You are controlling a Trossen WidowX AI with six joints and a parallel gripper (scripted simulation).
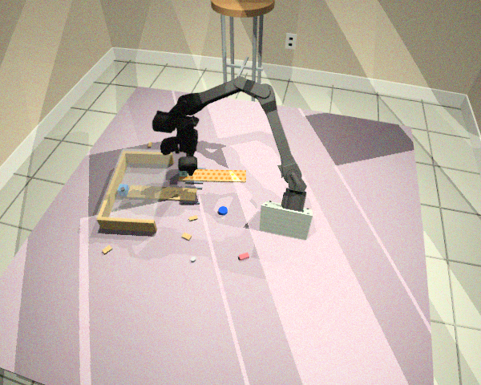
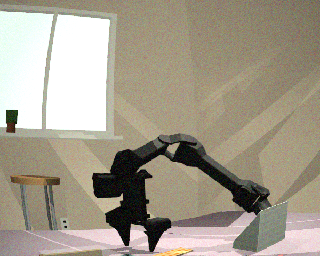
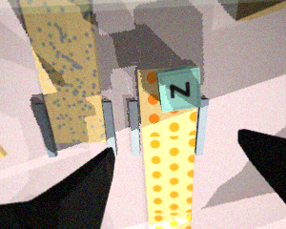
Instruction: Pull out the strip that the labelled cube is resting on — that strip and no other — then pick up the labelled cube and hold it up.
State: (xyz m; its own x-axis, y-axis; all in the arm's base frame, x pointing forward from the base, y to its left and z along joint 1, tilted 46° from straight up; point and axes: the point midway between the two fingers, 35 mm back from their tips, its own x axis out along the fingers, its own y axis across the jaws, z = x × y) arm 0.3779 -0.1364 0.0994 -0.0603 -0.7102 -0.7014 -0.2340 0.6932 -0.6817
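Note:
A teal cube (image 1: 183, 174) (image 3: 167, 97) with a black letter, N or Z, rests on one end of the orange-dotted strip (image 1: 216, 176) (image 2: 176, 251) (image 3: 165, 153). A grey-speckled wooden strip (image 1: 149, 192) (image 3: 73, 110) lies beside it, with a light blue cube (image 1: 123, 190) at its far end; any mark on that cube is too small to read. My gripper (image 1: 177, 164) (image 2: 139, 248) (image 3: 173, 144) points down, open and empty, above the dotted strip. In the wrist view its fingertips stand either side of the strip, short of the teal cube.
Low rails (image 3: 45, 129) (image 3: 202, 129) flank the strips. A wooden frame (image 1: 127, 225) (image 2: 72, 252) stands around the blue cube. A blue disc (image 1: 223, 210), a red block (image 1: 244, 256), a white ball (image 1: 192, 259) and several small wooden blocks (image 1: 186, 237) lie about.

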